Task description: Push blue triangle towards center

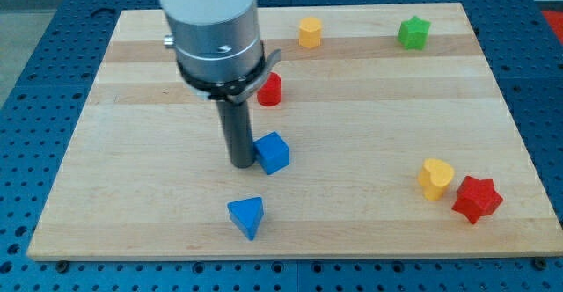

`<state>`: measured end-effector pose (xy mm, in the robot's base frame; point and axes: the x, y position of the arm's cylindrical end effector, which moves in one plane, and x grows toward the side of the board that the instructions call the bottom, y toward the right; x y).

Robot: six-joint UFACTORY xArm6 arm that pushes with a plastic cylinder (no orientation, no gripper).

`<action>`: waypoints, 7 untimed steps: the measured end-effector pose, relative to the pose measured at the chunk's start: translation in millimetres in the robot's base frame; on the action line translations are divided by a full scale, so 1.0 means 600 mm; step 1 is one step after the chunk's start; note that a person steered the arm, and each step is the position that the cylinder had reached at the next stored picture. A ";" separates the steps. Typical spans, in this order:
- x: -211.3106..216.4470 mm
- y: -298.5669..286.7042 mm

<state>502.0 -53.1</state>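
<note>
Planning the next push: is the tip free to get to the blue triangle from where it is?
Probably yes. My tip sits beside the blue cube; bare board lies between it and the blue triangle.

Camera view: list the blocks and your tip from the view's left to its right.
My tip → blue triangle → red block → yellow hexagon → green star → yellow heart → red star. Blue cube left out: it overlaps in the order.

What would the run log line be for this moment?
my tip: touching blue cube | blue triangle: near bottom edge, below tip, apart | wooden board
</note>
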 end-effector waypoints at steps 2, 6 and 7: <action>-0.044 0.146; 0.041 0.130; 0.112 0.154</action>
<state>569.1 39.6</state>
